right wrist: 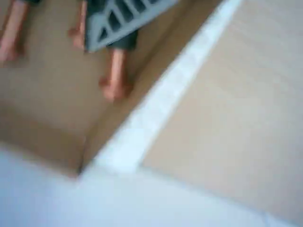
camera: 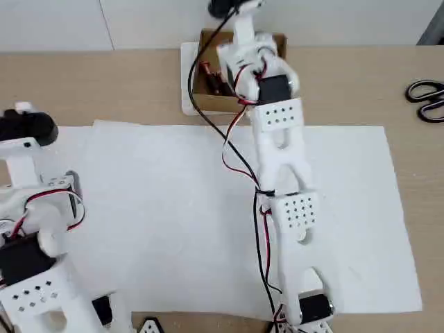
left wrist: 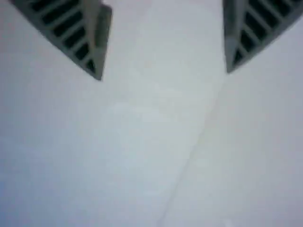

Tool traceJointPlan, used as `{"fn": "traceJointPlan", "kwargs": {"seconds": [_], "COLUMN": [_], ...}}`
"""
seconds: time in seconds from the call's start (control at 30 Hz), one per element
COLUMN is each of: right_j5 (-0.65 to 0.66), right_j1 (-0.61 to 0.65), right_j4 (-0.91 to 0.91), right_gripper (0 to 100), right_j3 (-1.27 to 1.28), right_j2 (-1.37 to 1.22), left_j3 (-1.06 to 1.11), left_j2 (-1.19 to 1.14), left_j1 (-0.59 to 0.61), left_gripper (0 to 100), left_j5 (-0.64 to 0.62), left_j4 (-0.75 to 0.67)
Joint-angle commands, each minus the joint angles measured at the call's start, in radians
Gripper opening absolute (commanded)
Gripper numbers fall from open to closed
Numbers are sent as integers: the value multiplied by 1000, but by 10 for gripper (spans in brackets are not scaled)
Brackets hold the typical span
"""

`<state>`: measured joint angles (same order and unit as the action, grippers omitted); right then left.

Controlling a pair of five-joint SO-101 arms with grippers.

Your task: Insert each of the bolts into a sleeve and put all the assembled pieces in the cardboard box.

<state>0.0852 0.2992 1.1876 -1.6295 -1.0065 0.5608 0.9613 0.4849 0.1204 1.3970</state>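
inside the cardboard box (camera: 206, 99), several assembled pieces (camera: 211, 78)

The right arm (camera: 277, 114) covers most of the cardboard box (camera: 206, 103) and hides parts of the assembled pieces (camera: 210, 78), so their count cannot be told. The scissors (camera: 427, 99) are cut by the picture's edge. The left gripper (left wrist: 163, 73) shows its fingers (left wrist: 80, 33) cropped and blurred.

No readable text, labels, numbers, signs; cardboard box (camera: 209, 102) faces unprinted where visible.
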Motion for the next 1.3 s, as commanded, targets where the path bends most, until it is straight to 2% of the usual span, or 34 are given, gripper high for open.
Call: {"fn": "traceJointPlan", "kwargs": {"seconds": [0.0, 0.27, 0.43, 0.53, 0.73, 0.97, 1.07, 1.27], "right_j5": [6, 54, 63, 63, 60, 63, 58, 58], "right_j1": [5, -2, -2, -4, -5, -122, -127, -127], "right_j4": [116, 515, 532, 538, 535, 487, 406, 194], "right_gripper": [232, 232, 232, 232, 232, 232, 232, 232], "right_j3": [-52, -52, -44, 66, 514, 1214, 1436, 1863], "right_j2": [294, 722, 978, 1125, 1538, 1893, 1965, 2054], "left_j3": [-90, -213, -269, -298, -358, -329, -206, 94], "left_j2": [12, 14, 14, 14, 101, 325, 394, 539], "left_j1": [0, -158, -238, -258, -259, -261, -258, -256], "left_gripper": [160, 160, 160, 160, 160, 160, 160, 160], "left_j5": [-2, -2, -3, -3, -5, -5, -3, -3], "left_j4": [43, 224, 278, 311, 353, 331, 262, 29]}}
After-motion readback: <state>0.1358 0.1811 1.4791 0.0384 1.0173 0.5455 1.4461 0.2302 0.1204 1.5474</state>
